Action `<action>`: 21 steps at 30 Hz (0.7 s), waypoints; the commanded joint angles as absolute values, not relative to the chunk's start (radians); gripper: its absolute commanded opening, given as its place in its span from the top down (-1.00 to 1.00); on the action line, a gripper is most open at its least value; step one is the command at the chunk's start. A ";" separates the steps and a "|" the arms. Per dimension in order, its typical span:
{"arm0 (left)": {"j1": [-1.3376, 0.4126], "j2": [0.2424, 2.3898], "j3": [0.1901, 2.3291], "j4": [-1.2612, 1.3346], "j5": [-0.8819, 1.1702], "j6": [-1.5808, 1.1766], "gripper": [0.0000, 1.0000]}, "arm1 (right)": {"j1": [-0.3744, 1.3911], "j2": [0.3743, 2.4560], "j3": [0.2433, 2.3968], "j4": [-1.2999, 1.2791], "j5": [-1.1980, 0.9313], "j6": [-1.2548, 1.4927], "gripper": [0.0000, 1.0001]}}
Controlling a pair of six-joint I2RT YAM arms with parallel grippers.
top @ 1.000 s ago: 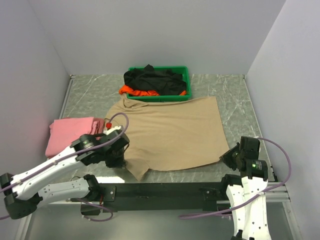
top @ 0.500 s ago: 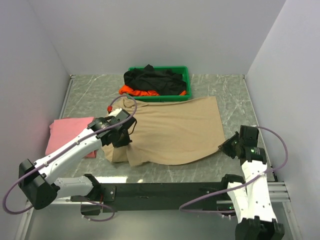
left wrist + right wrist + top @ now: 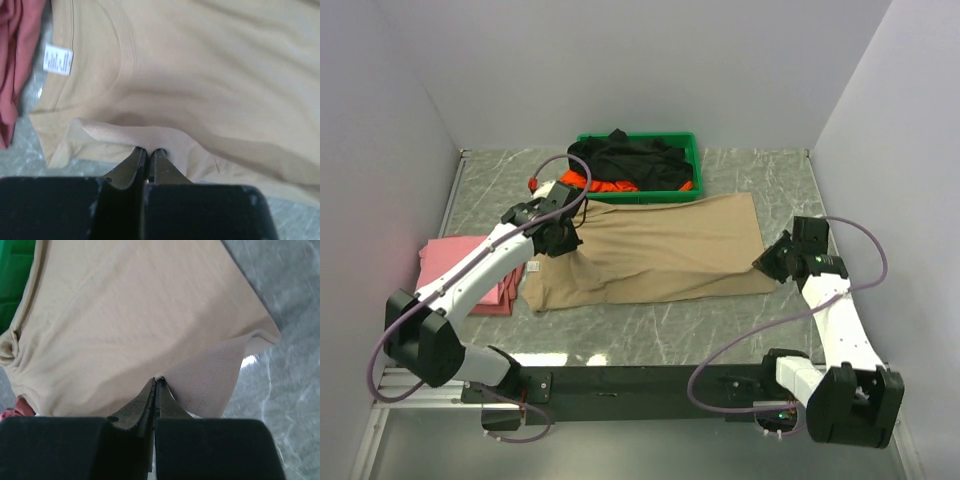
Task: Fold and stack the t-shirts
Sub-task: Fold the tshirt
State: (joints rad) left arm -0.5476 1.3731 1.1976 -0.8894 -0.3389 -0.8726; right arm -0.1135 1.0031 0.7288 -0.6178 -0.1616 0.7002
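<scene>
Well in front of the tray [image 3: 650, 137], the right gripper [image 3: 767, 262] is closed tight on a hem corner of the beige shirt [image 3: 660, 255]. The left gripper [image 3: 563, 243], in front of the tray's left end, is clamped on a fold of the same shirt near its collar. The beige shirt is still being doubled over lengthwise just in front of the tray. The pink shirt [image 3: 460, 262] lies folded, front-left of the tray. Inside the tray, the black shirt [image 3: 625, 160] is heaped over the orange shirt [image 3: 605, 185].

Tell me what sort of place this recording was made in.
Likely a lab robot cell: plain white walls box in a marbled tabletop; left arm and right arm share a black rail, with a beige t-shirt between them.
</scene>
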 commanded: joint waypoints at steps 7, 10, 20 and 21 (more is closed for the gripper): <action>-0.457 1.529 1.319 -0.732 -0.348 -0.798 0.99 | -0.091 1.221 0.870 -0.459 -0.120 0.655 1.00; -0.437 1.604 1.344 -0.710 -0.356 -0.792 0.99 | -0.084 1.299 0.906 -0.433 -0.107 0.644 1.00; -0.357 1.844 1.480 -0.670 -0.333 -0.778 -0.25 | -0.074 1.614 1.090 -0.449 -0.064 0.571 0.54; -0.353 1.867 1.489 -0.672 -0.336 -0.776 -0.68 | -0.074 1.658 1.110 -0.462 -0.055 0.551 0.26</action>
